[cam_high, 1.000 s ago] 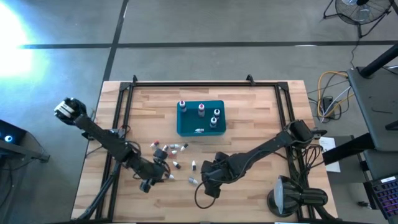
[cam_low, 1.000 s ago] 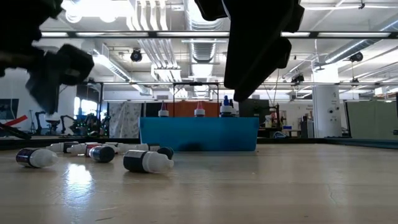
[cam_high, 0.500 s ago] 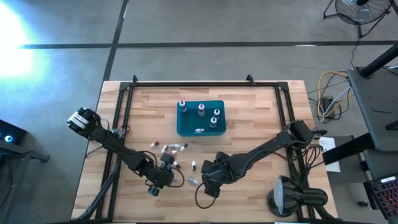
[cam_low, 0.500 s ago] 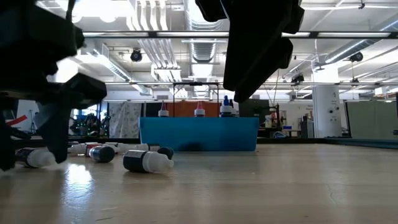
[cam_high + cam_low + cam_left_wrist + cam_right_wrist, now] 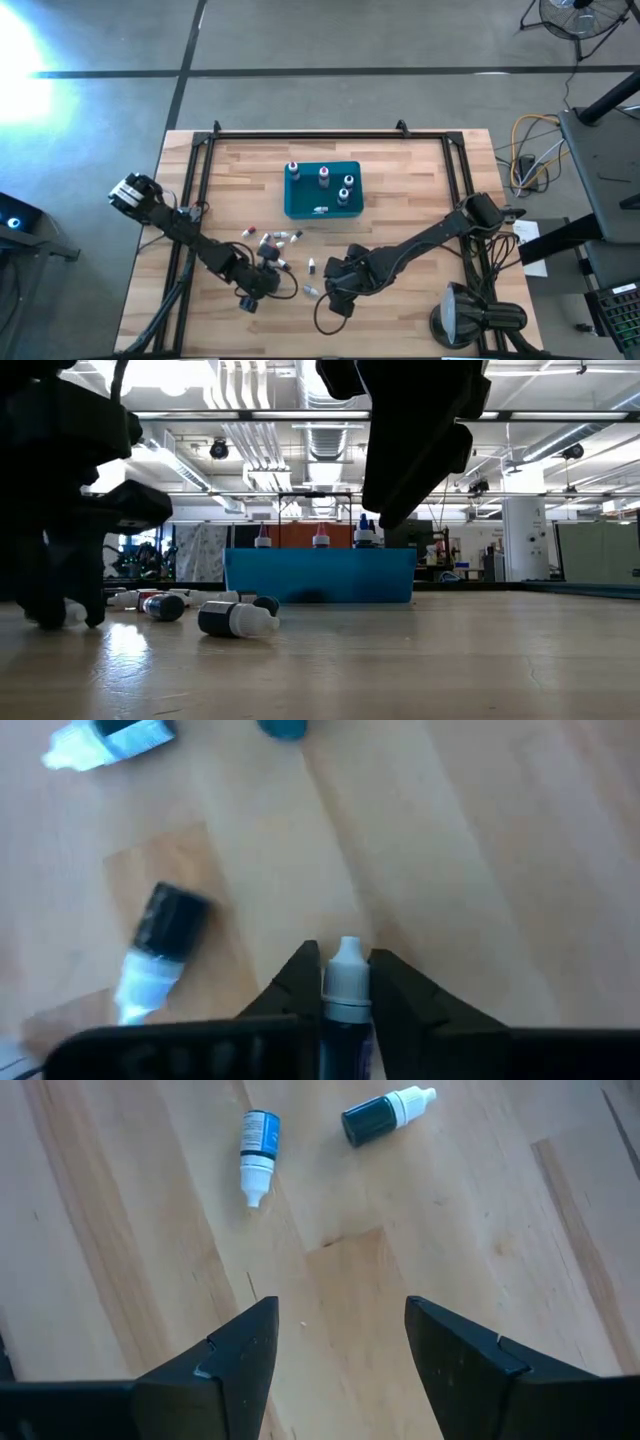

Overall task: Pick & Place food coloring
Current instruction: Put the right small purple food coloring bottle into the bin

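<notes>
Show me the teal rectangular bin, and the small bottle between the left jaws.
Teal rectangular bin (image 5: 322, 206): high view, front wall.
Small white-capped dropper bottle (image 5: 347, 982): left wrist view, on its white neck.

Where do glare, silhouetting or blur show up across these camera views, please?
High view: white glare washes out the floor's upper-left corner. Low view: both arms are black silhouettes against bright ceiling lights. Left wrist view: the wooden table and a lying dark-bodied dropper bottle look soft.

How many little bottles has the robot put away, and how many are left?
Done: four bottles stand in the teal bin. In hand: the left gripper is shut on a bottle down at the table. Left: several loose bottles lie on the wood; the right gripper hangs open nearby.
</notes>
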`<state>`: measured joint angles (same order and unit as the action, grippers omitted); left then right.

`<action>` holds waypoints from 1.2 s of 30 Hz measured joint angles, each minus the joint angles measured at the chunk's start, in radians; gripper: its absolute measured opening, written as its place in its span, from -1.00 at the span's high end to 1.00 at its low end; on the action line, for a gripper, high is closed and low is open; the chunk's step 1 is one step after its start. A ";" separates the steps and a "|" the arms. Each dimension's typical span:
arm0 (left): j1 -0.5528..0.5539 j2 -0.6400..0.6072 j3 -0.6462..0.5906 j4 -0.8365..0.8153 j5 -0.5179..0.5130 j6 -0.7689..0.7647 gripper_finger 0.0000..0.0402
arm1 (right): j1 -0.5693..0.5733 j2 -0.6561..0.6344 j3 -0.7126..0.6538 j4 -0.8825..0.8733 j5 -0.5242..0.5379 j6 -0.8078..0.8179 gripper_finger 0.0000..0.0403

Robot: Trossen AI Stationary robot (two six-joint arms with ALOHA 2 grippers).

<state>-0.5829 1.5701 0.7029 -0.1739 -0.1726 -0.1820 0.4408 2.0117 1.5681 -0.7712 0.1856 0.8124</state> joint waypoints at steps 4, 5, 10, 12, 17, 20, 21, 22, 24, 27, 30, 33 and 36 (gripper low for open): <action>0.023 -0.008 0.032 -0.089 -0.010 0.027 0.86 | 0.005 -0.003 0.000 -0.001 0.055 0.024 -0.04; 0.034 -0.014 0.047 -0.137 -0.018 0.036 0.85 | 0.009 -0.006 0.004 -0.004 0.097 0.034 -0.04; 0.117 -0.081 0.161 -0.315 -0.124 0.107 0.83 | 0.027 -0.067 0.011 -0.005 0.271 0.134 -0.03; 0.162 -0.120 0.201 -0.323 -0.161 0.156 0.83 | 0.031 -0.082 0.008 -0.024 0.295 0.156 -0.01; 0.333 -0.201 0.253 -0.247 -0.236 0.336 0.83 | 0.031 -0.107 0.005 -0.067 0.309 0.184 0.05; 0.486 -0.204 0.251 -0.180 -0.215 0.378 0.83 | 0.031 -0.111 0.000 -0.071 0.310 0.185 0.08; 0.536 -0.200 0.248 -0.162 -0.193 0.374 0.83 | 0.031 -0.111 -0.002 -0.069 0.309 0.185 0.09; 0.584 -0.193 0.246 -0.145 -0.169 0.360 0.83 | 0.031 -0.110 -0.003 -0.071 0.308 0.185 0.10; 0.666 -0.178 0.246 -0.115 -0.110 0.312 0.83 | 0.031 -0.110 -0.003 -0.068 0.308 0.185 0.11; 0.737 -0.150 0.245 -0.089 -0.049 0.241 0.83 | 0.031 -0.110 -0.003 -0.068 0.307 0.190 0.13; 0.771 -0.125 0.245 -0.034 -0.021 0.183 0.76 | 0.031 -0.110 -0.004 -0.062 0.284 0.210 0.14; 0.782 -0.108 0.245 -0.009 0.007 0.179 0.54 | 0.030 -0.110 -0.006 -0.051 0.249 0.201 0.14; 0.776 -0.103 0.245 -0.036 0.002 0.183 0.27 | 0.030 -0.110 -0.018 -0.020 0.205 0.161 0.14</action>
<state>0.1929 1.4673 0.9478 -0.2096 -0.1703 0.0012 0.4709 1.9018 1.5496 -0.7907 0.3907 0.9731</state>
